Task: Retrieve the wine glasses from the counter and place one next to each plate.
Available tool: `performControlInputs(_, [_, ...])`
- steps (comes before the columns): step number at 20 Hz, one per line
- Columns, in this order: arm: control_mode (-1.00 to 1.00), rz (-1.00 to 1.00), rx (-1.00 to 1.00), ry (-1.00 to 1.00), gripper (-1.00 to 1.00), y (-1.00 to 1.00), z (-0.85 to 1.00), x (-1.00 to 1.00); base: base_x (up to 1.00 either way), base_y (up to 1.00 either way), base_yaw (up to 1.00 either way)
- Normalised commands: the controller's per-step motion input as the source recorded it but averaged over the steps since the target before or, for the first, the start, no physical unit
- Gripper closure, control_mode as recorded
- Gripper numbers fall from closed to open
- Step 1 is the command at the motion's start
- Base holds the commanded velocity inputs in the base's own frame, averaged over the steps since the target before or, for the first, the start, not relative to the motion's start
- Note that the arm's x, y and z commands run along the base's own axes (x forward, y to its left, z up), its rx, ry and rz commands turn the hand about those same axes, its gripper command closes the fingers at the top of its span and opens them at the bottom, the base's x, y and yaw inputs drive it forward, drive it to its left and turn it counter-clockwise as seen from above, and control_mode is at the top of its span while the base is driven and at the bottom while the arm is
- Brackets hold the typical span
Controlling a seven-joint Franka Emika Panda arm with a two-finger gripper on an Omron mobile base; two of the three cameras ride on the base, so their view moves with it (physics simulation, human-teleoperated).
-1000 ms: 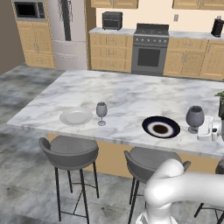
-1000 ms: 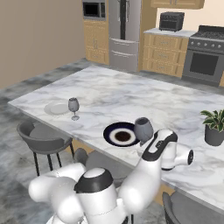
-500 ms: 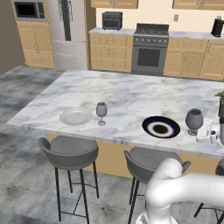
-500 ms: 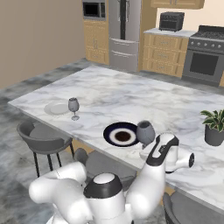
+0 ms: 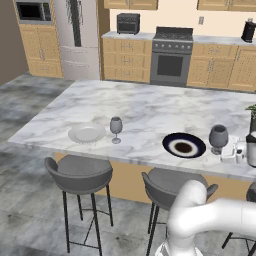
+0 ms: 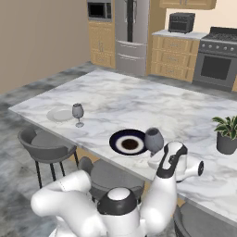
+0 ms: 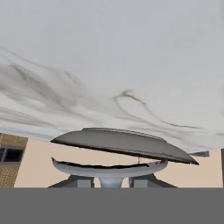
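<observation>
Glassware check — rounder wine glass (image 5: 218, 137) is held just off the surface at right of frame, just beside the navy plate (image 5: 184, 145) on the marble island (image 5: 145, 107). Gripper (image 5: 234, 152) is clenching its stem low by the foot (image 7: 118, 146). Slimmer glass (image 5: 116, 127) is sitting beside the white plate (image 5: 86, 133), left of centre. Judging this glass light, rigid, slick and brittle — top-heavy too, so holding the stem upright looks safest.
</observation>
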Motion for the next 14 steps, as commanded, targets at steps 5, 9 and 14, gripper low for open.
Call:
performControlInputs(5, [-1.0, 0.0, 0.0, 0.0, 1.0, -0.04, -0.05, 0.25, 0.0, 0.0, 0.0])
performControlInputs(9, [-1.0, 0.0, 0.0, 0.0, 1.0, -0.06, -0.12, 0.24, 0.0, 0.0, 0.0])
performControlInputs(14, [-1.0, 0.0, 0.0, 0.0, 1.0, -0.01, -0.25, 0.21, 0.0, 0.0, 0.0])
